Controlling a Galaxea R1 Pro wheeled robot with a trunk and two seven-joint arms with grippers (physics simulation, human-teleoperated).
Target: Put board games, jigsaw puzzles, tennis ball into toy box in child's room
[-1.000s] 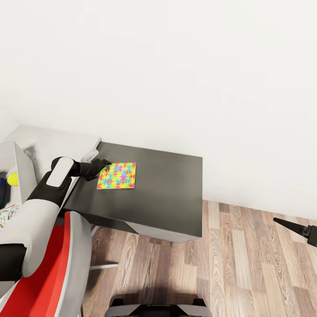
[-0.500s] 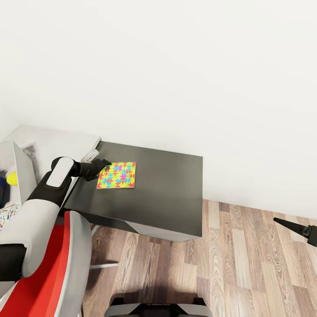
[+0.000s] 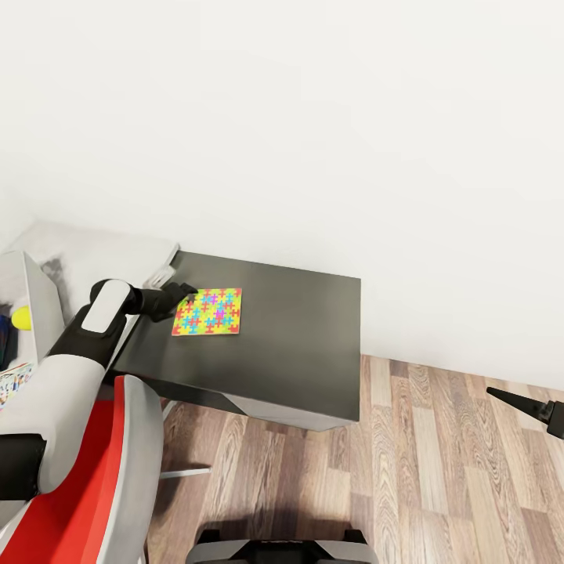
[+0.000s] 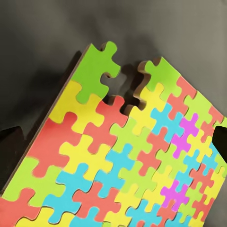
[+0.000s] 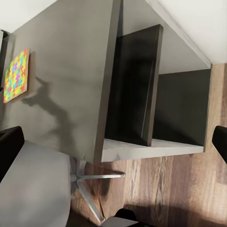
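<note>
Jigsaw puzzle (image 3: 208,312) lies flat on the dark bench (image 3: 298,345), near the bench's rear left corner; bright interlocking pieces in yellow, green, red, blue, magenta. In the left wrist view the puzzle (image 4: 127,156) has a notch of missing pieces along one edge, bare bench top (image 4: 47,42) around it.

Left hand (image 3: 185,291) sits at the puzzle's far-left corner, fingers spread: dark fingertips (image 4: 9,137) at opposite borders of the wrist view, the puzzle between them; contact with the puzzle cannot be told.

Right hand (image 3: 521,403) hangs over the wood floor (image 3: 439,470), well apart from the bench; its fingertips (image 5: 9,146) stand wide apart in the right wrist view. That view also shows the bench (image 5: 66,85) from the side, with open compartments underneath.

Bench stands against a plain white wall (image 3: 313,117). Red and grey chair (image 3: 110,478) just beside the bench's front left. At the far left, a grey surface (image 3: 86,254) and a yellow ball (image 3: 21,317), partly hidden
</note>
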